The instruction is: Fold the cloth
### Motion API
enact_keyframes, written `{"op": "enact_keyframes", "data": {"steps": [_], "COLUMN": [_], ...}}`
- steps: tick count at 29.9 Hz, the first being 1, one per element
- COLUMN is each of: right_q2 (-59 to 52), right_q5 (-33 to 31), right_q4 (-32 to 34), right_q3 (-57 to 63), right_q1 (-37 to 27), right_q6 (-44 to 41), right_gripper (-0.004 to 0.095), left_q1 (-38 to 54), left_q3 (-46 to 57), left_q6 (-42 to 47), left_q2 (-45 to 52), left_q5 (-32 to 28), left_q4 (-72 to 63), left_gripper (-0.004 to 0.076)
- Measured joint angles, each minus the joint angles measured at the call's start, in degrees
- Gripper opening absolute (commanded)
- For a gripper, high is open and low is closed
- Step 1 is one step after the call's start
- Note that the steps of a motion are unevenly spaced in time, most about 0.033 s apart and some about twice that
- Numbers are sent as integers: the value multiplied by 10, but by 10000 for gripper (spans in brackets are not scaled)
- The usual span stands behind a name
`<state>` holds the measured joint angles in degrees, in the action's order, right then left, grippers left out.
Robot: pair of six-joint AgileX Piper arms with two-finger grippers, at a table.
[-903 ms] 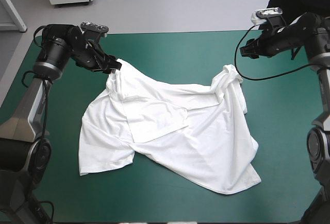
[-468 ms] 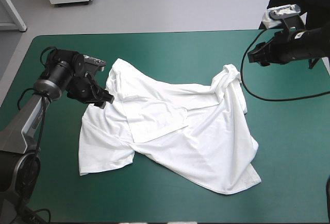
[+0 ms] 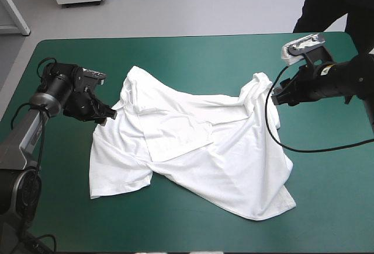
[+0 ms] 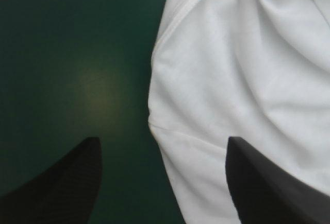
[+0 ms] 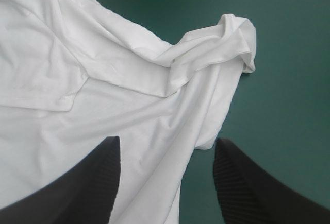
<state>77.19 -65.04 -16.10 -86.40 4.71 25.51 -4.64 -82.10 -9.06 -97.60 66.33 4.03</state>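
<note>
**White T-shirt (image 3: 193, 149) lying spread and wrinkled at the middle of the teal-green cover (image 3: 193, 55).**
The left gripper (image 3: 108, 115), fingers parted, straddles the shirt's left edge, one finger over cloth and the other over bare cover. The right gripper (image 3: 274, 97), likewise parted and holding nothing, hangs over the shirt's right edge, near a bunched fold (image 5: 227, 38).

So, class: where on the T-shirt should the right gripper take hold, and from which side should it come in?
Probably the bunched corner of the T-shirt nearest the right gripper, coming from the table's right edge: there the fabric stands up in a thick fold off the cover, and the open fingers face it.
</note>
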Motion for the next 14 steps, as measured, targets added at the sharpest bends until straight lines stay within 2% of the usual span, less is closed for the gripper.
{"op": "enact_keyframes", "data": {"steps": [5, 14], "right_q2": [0, -5], "right_q5": [1, 1], "right_q4": [37, 47], "right_q3": [0, 1], "right_q1": [58, 77], "right_q6": [-15, -27], "right_gripper": [523, 511], "left_q1": [7, 7], "left_q3": [2, 2], "left_q6": [-4, -6], "left_q2": [-26, -92], "left_q5": [-18, -21], "left_q4": [-17, -25], "left_gripper": [498, 498]}}
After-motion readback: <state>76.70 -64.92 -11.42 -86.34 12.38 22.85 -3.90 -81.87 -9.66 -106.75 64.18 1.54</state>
